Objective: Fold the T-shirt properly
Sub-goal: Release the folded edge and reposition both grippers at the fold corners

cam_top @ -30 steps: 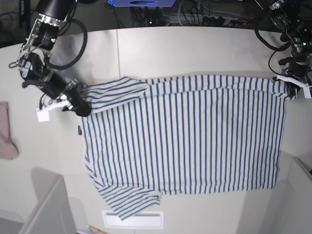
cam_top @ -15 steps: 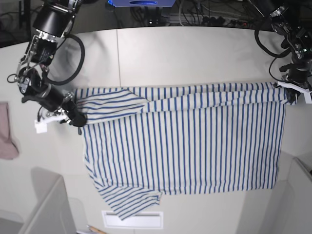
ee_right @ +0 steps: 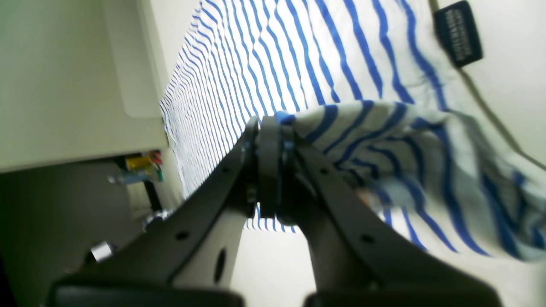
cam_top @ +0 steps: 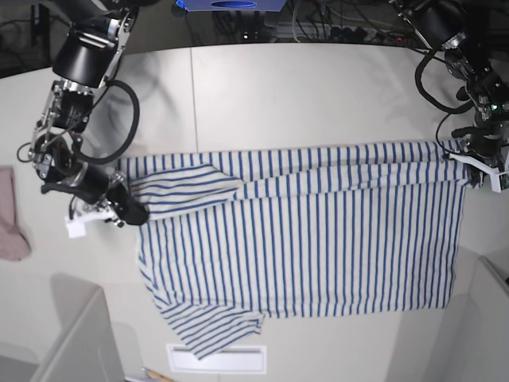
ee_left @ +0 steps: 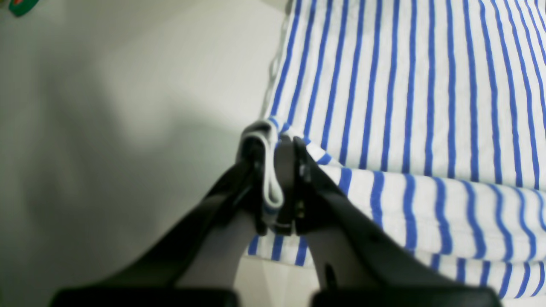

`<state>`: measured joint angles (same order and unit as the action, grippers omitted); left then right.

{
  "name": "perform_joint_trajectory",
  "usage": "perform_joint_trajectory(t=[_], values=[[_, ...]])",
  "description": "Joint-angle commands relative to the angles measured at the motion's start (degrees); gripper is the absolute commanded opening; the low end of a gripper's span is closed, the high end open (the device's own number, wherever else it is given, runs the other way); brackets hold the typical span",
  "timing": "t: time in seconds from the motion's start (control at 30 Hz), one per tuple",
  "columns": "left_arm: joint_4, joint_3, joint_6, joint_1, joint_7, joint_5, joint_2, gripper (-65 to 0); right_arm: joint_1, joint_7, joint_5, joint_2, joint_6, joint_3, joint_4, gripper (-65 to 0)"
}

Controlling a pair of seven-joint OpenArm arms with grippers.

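Pale grey tabletop runs under everything, with a seam down it and cables along the far edge. Nearest the base camera, the T-shirt lies flat in the middle of the table: white cloth with thin blue stripes, its near sleeve splayed toward the front edge, where a white rectangle is set into the surface. The far edge of the shirt is lifted and turned over onto the body, making a long doubled band across its width. At one end of that band the left gripper is pinched tight on a bunched corner of hem; its wrist view shows white cloth squeezed between the black fingers. At the other end the right gripper is clamped on the folded sleeve edge. A dark label tag sits beside the collar; its lettering is too blurred to read. A pinkish cloth is cut off by the picture's edge. Both wrist views are soft, and the fingertips are partly hidden by fabric.
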<state>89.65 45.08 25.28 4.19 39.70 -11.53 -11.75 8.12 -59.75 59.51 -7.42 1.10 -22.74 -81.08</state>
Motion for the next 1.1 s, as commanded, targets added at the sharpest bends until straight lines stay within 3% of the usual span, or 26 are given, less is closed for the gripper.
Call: perform_joint_trajectory(t=[0.0, 0.23, 0.37, 0.57, 0.8, 0.83, 0.93, 1.07], values=[[0.9, -0.6, -0.4, -0.5, -1.4, -0.4, -1.0, -65.0, 2.4, 0.8, 1.5, -1.1, -0.4, 1.2, -0.5, -65.0], [-2.5, -1.3, -0.4, -2.4, -1.4, 0.0, -1.0, -65.0, 4.7, 3.1, 1.4, -1.9, -0.4, 2.7, 4.0, -65.0], [-4.2, -1.7, -0.4, -4.5, -1.5, 4.2, -0.8, -65.0, 5.1, 3.4, 1.3, -2.9, -0.4, 2.8, 5.1, -65.0], [-4.6, -1.7, -0.4, -6.2, -1.5, 5.9, -0.7, -65.0, 5.6, 3.4, -4.2, -2.6, -0.4, 2.8, 5.1, -65.0], [-8.0, -1.7, -0.4, -6.3, -1.7, 5.9, -1.0, -65.0, 5.4, 3.6, -4.6, -2.6, -0.4, 2.3, 5.1, -65.0], [-8.0, -1.7, -0.4, -6.3, -1.8, 5.8, -1.0, -64.0, 5.4, 3.7, -4.7, -2.6, -0.4, 2.3, 5.1, -58.2], [-8.0, -1.7, -0.4, -7.0, -1.9, 5.6, -1.0, -48.1, 5.4, 4.1, -4.7, -2.6, -0.4, 2.2, 5.1, -43.1], [-9.7, -1.7, -0.4, -10.3, -1.6, 5.9, -1.0, -28.1, 4.0, 8.5, -4.7, -2.7, -0.4, 2.3, 4.8, -42.9]])
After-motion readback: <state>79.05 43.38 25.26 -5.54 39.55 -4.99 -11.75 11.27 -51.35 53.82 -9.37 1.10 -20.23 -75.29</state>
